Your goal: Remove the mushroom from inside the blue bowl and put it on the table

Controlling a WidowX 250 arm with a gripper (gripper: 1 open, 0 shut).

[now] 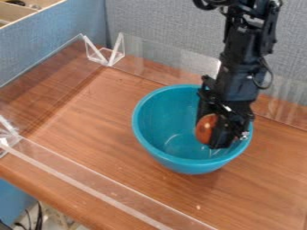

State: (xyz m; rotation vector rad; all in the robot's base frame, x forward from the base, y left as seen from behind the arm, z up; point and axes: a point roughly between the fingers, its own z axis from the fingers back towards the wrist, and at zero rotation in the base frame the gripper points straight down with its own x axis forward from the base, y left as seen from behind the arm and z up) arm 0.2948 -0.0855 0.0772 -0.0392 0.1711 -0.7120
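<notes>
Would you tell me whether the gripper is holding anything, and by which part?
The black gripper appears to hold the reddish-brown toy mushroom by its cap.

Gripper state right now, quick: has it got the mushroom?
Gripper: down in the blue bowl, jaws closed on the mushroom.

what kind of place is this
Probably a lab or robotics workspace: a black robot arm reaches over a wooden tabletop edged with clear plastic walls, and a grey fabric-like partition stands behind.
</notes>
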